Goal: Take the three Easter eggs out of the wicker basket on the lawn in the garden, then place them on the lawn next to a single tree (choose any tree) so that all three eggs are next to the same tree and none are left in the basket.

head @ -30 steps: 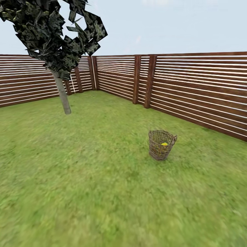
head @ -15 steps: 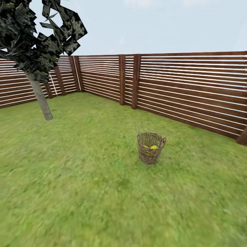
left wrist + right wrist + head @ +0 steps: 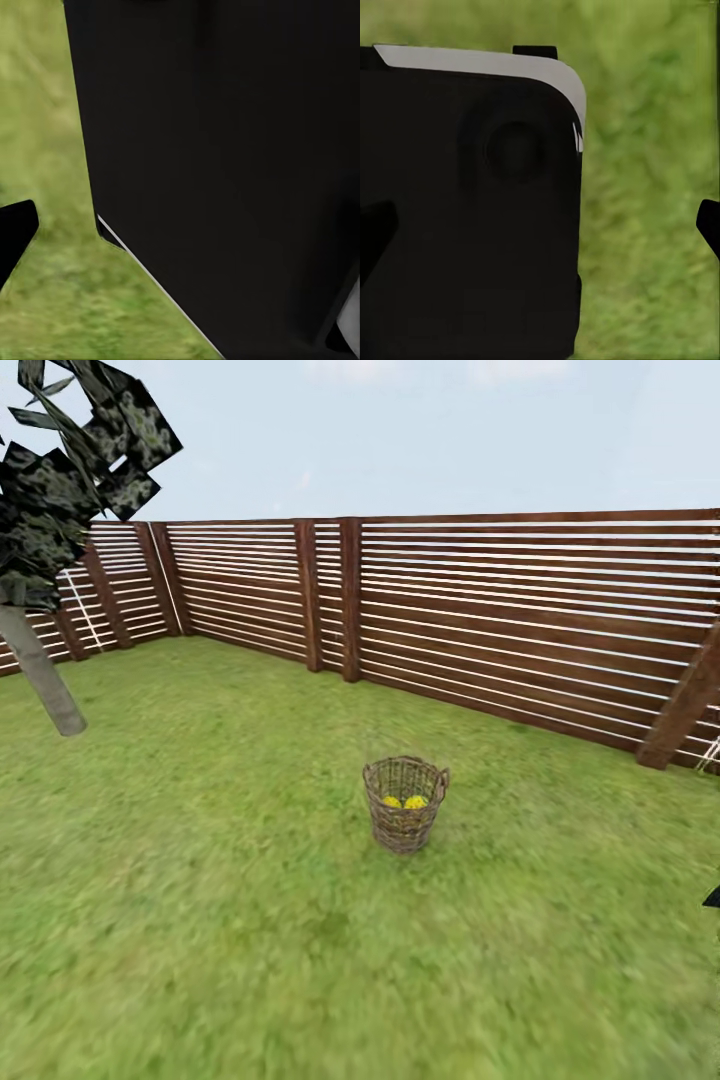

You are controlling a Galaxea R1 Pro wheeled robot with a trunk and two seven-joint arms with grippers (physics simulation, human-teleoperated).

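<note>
Both wrist cameras face black robot body (image 3: 225,150) over lawn (image 3: 250,920).

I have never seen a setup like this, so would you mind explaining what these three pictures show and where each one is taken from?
These are simulator renders from a wheeled robot with two arms. The large picture comes from its head camera, looking over a garden: a lawn, a brown slatted fence, and a tree with a pale trunk at the left edge. A wicker basket stands upright on the grass, with yellow Easter eggs visible inside; two can be made out. The two smaller pictures come from cameras on the wrists. Both look down at grass past dark parts of the robot's own body, too close to tell whether either gripper is open. Nothing appears to be held.
</note>
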